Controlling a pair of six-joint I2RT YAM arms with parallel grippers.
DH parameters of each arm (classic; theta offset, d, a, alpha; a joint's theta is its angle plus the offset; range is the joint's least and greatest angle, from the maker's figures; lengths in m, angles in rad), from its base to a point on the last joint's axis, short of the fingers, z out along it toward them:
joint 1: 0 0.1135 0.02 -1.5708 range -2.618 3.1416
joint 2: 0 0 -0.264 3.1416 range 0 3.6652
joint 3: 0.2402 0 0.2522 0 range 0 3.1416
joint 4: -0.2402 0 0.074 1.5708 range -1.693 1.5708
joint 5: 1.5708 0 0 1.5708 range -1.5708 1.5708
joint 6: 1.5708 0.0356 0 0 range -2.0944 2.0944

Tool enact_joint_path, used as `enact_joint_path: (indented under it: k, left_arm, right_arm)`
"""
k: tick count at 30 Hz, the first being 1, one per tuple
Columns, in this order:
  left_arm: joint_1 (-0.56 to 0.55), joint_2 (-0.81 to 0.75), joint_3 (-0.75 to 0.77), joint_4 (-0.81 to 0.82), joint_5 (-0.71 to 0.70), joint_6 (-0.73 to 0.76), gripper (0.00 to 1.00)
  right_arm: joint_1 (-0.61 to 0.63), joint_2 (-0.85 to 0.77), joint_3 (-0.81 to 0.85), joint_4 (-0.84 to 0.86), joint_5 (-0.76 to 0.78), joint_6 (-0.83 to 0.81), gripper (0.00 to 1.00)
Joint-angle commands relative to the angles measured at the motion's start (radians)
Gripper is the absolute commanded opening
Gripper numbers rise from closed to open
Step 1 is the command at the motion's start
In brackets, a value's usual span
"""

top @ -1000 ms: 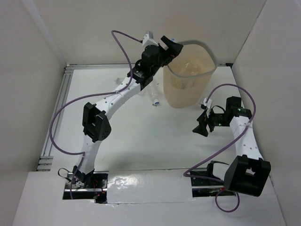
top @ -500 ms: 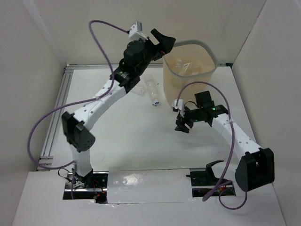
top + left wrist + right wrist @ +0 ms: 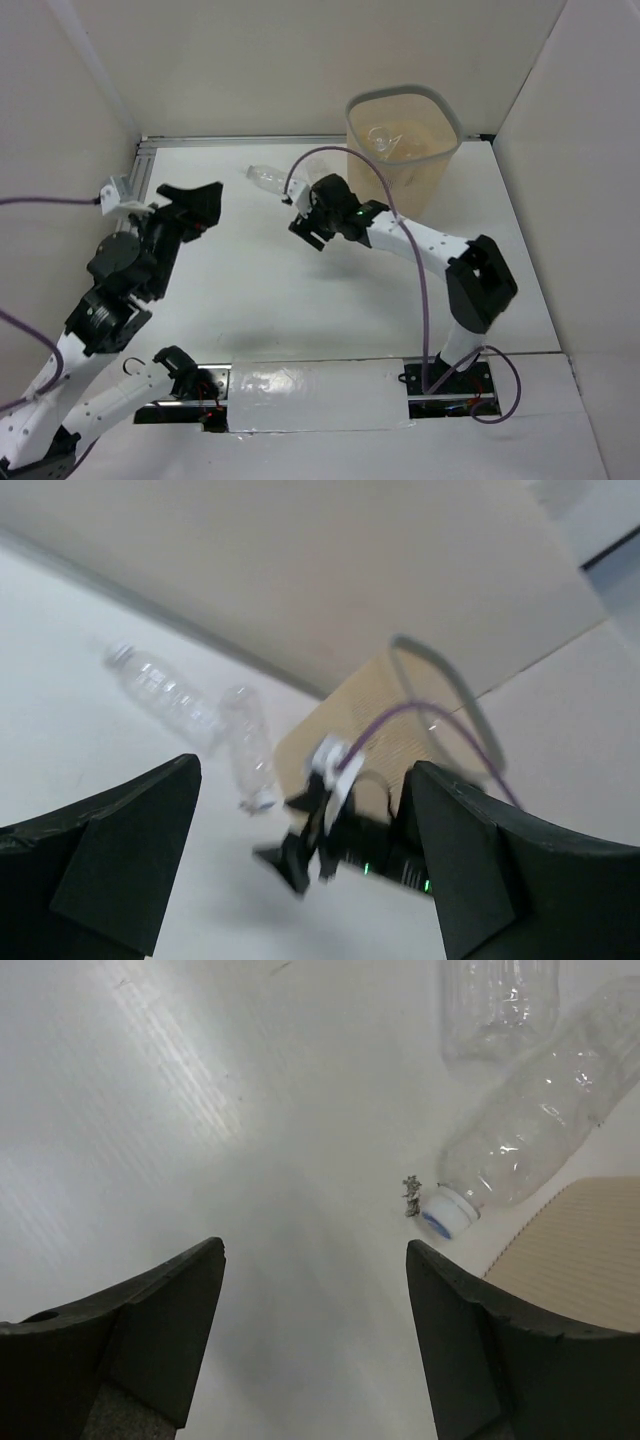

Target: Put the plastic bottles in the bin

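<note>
Two bare clear plastic bottles lie on the white table left of the bin. One [image 3: 266, 178] lies furthest left; in the left wrist view it [image 3: 165, 690] is next to the other [image 3: 250, 748]. The right wrist view shows the white-capped bottle [image 3: 530, 1140] and the second one [image 3: 500, 1000]. The beige bin [image 3: 432, 170] stands at the back with a clear bottle [image 3: 385, 138] inside. My right gripper [image 3: 308, 232] [image 3: 313, 1250] is open and empty above the table, just short of the capped bottle. My left gripper [image 3: 195, 197] [image 3: 303, 770] is open and empty, raised at the left.
White walls close in the table on the left, back and right. A metal rail [image 3: 125, 215] runs along the left edge. The bin's ribbed wall [image 3: 575, 1255] is at the right gripper's right.
My left arm has pulled back from over the bin to the near left. My right arm has swung left from the right side to the bottles beside the bin.
</note>
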Motion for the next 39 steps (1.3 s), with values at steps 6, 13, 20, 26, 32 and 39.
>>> enact_joint_path:
  k: [6,13,20,26,32,39]
  left_arm:
    - [0.001,-0.288,-0.192,-0.442,-0.083,-0.191,0.99]
    - [0.001,-0.298,-0.226,-0.490,-0.024,-0.191,0.99]
    - [0.001,-0.279,-0.266,-0.458,0.005,-0.213,1.00]
    - [0.001,-0.267,-0.287,-0.439,0.025,-0.222,1.00]
    - [0.001,-0.247,-0.296,-0.439,0.052,-0.231,1.00]
    - [0.001,-0.247,-0.306,-0.439,0.062,-0.250,1.00]
  right_arm:
    - [0.047,0.412,0.477,-0.052,0.423,0.326,0.82]
    - [0.018,0.480,0.531,-0.007,0.527,0.326,0.82]
    - [-0.029,0.498,0.540,0.005,0.546,0.326,0.82]
    - [-0.084,0.584,0.607,-0.013,0.518,0.326,0.82]
    - [-0.095,0.671,0.662,0.010,0.508,0.315,0.84]
    - [-0.123,0.720,0.672,-0.004,0.414,0.297,0.72]
